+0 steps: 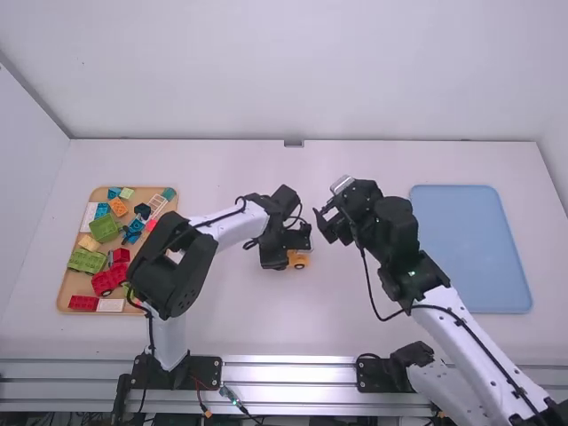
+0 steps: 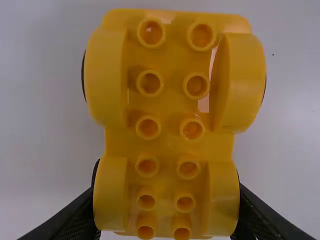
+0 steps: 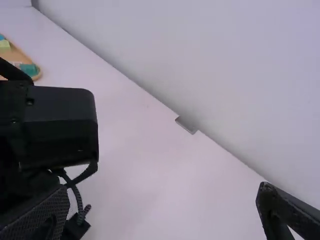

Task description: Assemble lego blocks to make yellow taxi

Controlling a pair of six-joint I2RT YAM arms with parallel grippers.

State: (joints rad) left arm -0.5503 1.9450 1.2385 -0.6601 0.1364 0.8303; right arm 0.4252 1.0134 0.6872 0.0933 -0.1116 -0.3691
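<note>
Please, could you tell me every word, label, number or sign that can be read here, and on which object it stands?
No text can be read.
Yellow car base: no readable lettering on it.
Coloured blocks on the wooden tray: too small to tell.
Blue mat: no lettering visible.

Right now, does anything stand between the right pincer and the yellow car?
Partly, it seems: the left pincer, holding the yellow car, leans over it and crowds the way from the right pincer.
</note>
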